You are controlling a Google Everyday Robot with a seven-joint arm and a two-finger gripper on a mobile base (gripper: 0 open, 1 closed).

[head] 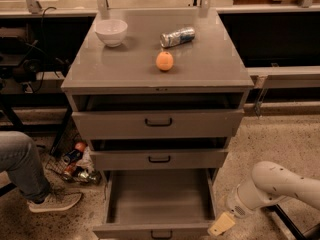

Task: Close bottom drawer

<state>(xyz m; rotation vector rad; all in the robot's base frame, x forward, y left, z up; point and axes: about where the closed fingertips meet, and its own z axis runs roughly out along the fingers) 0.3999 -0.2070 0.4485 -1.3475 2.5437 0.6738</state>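
Note:
The bottom drawer (159,196) of the grey cabinet (150,74) is pulled far out, showing its plain grey tray; its front with a small black handle (161,233) sits at the lower edge of the camera view. My gripper (221,224) is low at the right, just beside the drawer's front right corner, with a cream-coloured finger (222,223) pointing down-left. The white arm (272,186) runs off to the right.
The top drawer (158,122) and middle drawer (159,158) stand slightly open. A white bowl (111,32), a lying can (177,36) and an orange (164,61) sit on the cabinet top. A person's leg and shoe (35,184) are at the left, cans on the floor (77,164).

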